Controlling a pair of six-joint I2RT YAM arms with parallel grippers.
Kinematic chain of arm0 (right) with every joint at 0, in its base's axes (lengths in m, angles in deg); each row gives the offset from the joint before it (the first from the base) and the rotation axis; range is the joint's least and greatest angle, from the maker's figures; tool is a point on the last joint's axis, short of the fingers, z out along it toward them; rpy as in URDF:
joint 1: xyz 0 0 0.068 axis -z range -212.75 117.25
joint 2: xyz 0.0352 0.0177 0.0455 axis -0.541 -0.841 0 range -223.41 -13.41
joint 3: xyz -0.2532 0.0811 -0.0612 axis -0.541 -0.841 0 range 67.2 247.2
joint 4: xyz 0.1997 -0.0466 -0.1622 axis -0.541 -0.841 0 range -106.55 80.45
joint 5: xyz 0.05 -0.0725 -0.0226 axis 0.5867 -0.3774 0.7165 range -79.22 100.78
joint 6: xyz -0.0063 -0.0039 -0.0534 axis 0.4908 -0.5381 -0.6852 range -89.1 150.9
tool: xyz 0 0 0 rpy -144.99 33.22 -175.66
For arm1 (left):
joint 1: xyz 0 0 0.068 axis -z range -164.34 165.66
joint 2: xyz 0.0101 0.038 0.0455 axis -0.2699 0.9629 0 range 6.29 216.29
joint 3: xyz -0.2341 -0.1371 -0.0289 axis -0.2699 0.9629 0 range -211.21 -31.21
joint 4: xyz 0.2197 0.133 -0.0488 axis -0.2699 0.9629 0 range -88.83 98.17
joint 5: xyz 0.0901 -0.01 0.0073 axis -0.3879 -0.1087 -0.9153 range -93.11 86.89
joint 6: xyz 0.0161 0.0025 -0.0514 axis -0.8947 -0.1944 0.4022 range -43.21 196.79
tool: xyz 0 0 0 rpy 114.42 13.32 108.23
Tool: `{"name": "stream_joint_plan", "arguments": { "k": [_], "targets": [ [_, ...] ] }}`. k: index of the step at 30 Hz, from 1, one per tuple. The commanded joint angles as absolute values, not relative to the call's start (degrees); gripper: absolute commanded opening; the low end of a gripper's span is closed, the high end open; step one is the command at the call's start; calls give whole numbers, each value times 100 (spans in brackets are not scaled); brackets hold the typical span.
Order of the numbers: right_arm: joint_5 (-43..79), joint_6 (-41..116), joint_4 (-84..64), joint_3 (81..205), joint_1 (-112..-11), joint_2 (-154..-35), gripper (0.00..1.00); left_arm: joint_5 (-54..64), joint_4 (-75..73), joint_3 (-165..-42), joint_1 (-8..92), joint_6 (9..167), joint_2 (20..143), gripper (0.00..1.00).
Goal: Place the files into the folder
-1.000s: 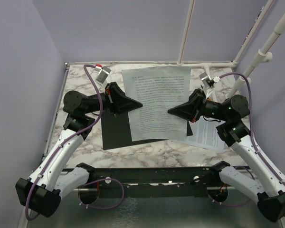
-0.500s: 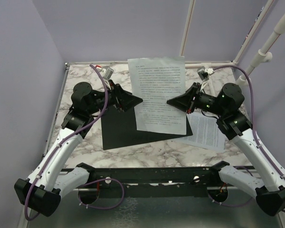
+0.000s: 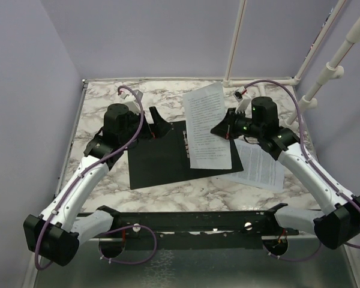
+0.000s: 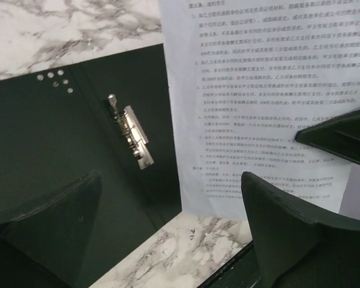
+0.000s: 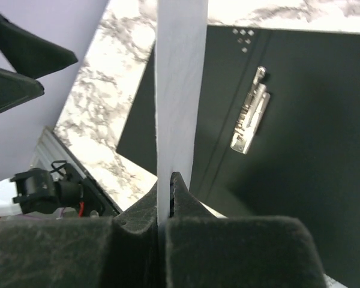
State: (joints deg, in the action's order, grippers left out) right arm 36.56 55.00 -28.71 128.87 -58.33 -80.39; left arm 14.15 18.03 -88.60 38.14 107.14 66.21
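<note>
left fingers (image 3: 155,123) spread wide and empty, hovering over the far-left part of the open folder (image 3: 153,165). It lies flat in the middle of the tabletop (image 3: 99,99), black inside up, metal clip (image 4: 130,135) by its centre fold. One printed sheet (image 3: 207,123) hangs tilted over the folder's right half, right fingers (image 3: 222,129) clamped tight on its right edge. The second sheet (image 3: 263,169) lies flat toward the tabletop's right edge. Paper is light and floppy, will sag and slide, so grip at the edges. Can't tell if the held sheet's lower edge touches the folder. It hides much of the folder's right half.
</note>
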Motion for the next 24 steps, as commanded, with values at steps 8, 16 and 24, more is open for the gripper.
{"name": "stream_joint_plan", "arguments": {
  "k": [8, 16, 24],
  "targets": [
    [2945, 5288, -3515, 13125, -5684, -8765, 0, 566, 2107, -8241, 3880, 10857, 7323, 99],
    [3449, 5526, -3208, 12978, -5279, -9169, 1, 11, 1893, -7900, 4255, 11465, 7955, 99],
    [4202, 5657, -2932, 12944, -4911, -9636, 0, -266, 1530, -7642, 4290, 11795, 8279, 99]
  ]
}}
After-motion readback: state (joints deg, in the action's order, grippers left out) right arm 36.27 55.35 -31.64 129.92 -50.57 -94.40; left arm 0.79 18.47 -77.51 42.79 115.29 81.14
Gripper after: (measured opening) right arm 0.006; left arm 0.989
